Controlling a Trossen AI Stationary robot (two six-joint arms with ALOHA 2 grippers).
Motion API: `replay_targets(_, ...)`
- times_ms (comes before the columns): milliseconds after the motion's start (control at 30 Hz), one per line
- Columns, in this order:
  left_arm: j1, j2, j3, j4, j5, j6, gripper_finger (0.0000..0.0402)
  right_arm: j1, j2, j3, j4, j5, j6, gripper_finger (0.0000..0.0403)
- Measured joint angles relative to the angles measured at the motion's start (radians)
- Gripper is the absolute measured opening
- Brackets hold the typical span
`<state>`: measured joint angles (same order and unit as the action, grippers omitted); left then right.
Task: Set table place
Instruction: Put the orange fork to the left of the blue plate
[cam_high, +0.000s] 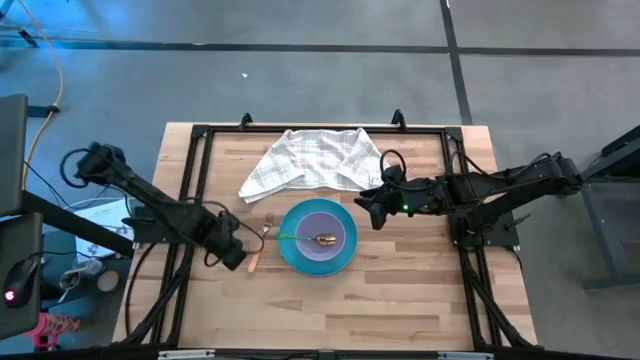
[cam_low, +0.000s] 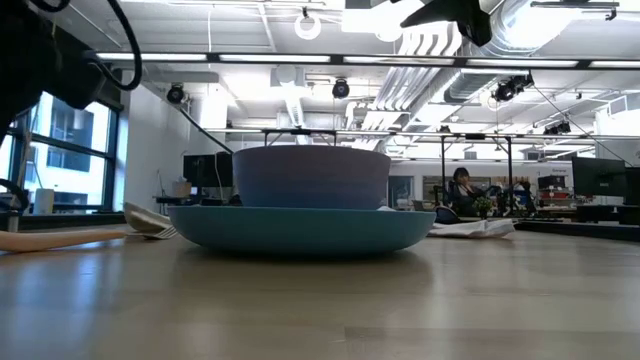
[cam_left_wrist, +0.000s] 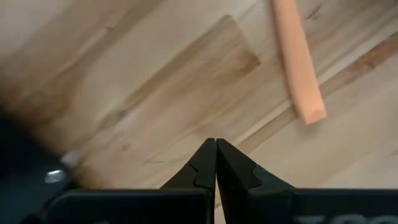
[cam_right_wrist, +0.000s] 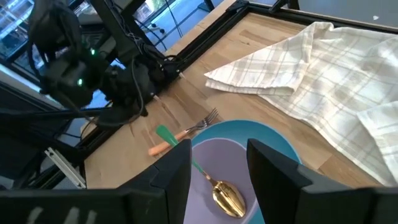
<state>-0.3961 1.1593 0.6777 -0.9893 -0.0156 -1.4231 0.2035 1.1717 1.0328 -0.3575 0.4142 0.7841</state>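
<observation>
A round blue plate (cam_high: 318, 238) lies on the wooden table with a lavender bowl (cam_high: 325, 235) on it. A gold spoon (cam_high: 322, 240) lies in the bowl, its green handle (cam_right_wrist: 168, 135) resting over the rim. The fork with the orange handle (cam_high: 258, 246) lies flat on the table left of the plate. My left gripper (cam_high: 236, 260) is shut and empty, just left of the fork's handle end (cam_left_wrist: 297, 62). My right gripper (cam_high: 372, 213) is open and empty, above the plate's right far edge.
A white checked cloth (cam_high: 310, 160) lies crumpled at the table's far side, behind the plate. A black frame (cam_high: 200, 135) runs around the table top. Bare wood lies toward the near edge.
</observation>
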Motion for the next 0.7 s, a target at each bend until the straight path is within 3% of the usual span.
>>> replay_targets(367,-0.023,0.202,0.0,0.192,-0.038,0.002,0.0,0.0,-0.021,0.0,0.001,-0.021,-0.008,0.0144)
replay_targets(700,-0.023,0.266,0.0,0.323,-0.025,0.004,0.0,0.0,-0.064,0.0,0.003,-0.018,-0.034,0.0144)
